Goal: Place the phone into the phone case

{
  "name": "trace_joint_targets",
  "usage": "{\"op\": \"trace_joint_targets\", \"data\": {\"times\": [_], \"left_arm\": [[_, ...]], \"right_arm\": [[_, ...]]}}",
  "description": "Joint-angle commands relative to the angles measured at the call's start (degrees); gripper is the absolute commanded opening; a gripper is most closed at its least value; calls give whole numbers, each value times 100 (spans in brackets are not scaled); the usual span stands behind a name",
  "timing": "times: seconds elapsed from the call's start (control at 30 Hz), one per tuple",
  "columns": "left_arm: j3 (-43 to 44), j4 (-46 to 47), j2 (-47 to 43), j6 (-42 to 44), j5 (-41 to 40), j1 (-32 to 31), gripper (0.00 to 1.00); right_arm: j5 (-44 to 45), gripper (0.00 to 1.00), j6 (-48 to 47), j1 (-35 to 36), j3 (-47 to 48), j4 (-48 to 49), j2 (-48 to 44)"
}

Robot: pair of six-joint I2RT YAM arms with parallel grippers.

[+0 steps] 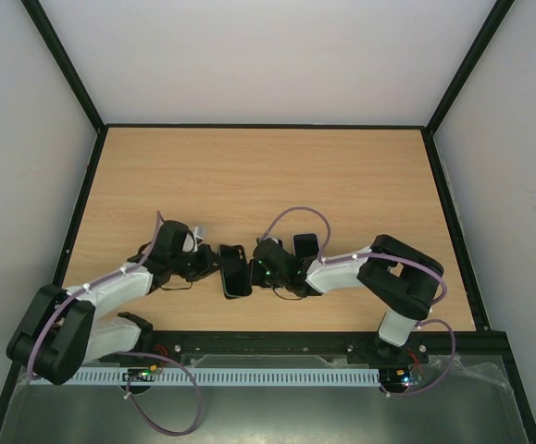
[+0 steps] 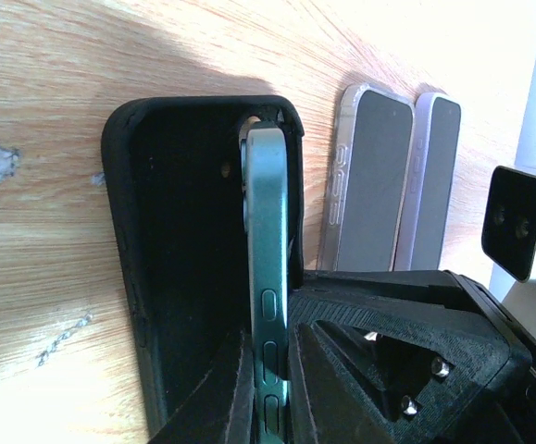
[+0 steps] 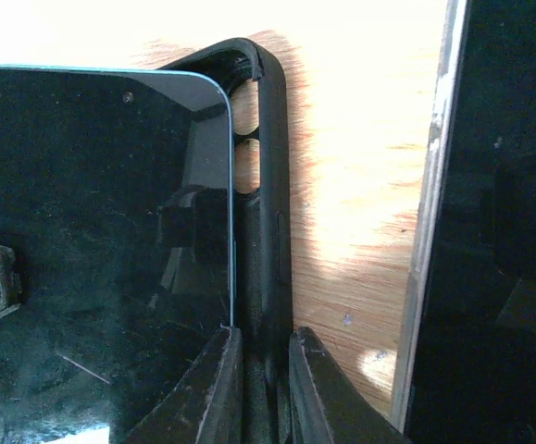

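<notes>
The left gripper clamps the phone at a tilt in the phone case. The right gripper pinches the case wall. The phone is best lowered flat, slowly.

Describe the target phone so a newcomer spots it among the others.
At the front middle of the wooden table lies an open black case. The phone is tilted inside it, pinched by the left gripper. Unlike the two pale-edged phones lying flat beside the case, it is teal-green.
</notes>
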Motion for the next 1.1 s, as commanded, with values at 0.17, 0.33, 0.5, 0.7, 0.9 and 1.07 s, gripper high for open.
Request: {"op": "trace_joint_targets", "data": {"times": [0.17,0.33,0.5,0.7,0.9,1.07], "left_arm": [[122,376,344,-14,-81,-15,3],[115,376,478,-6,-230,-25,4],[127,68,423,51,-458,-25,14],[199,-416,177,169,-797,-25,23],[183,-663,42,227,-876,-27,25],[90,-548,-28,148,-669,-34,19]], "right_arm": [[-224,17,204,-13,-170,249,126],[-401,17,386,-19,-312,526,89],[-510,18,492,-14,-405,652,94],[-488,18,560,-14,-514,715,85],[-532,18,657,-12,-592,796,96],[-627,18,750,-18,-648,909,82]]}}
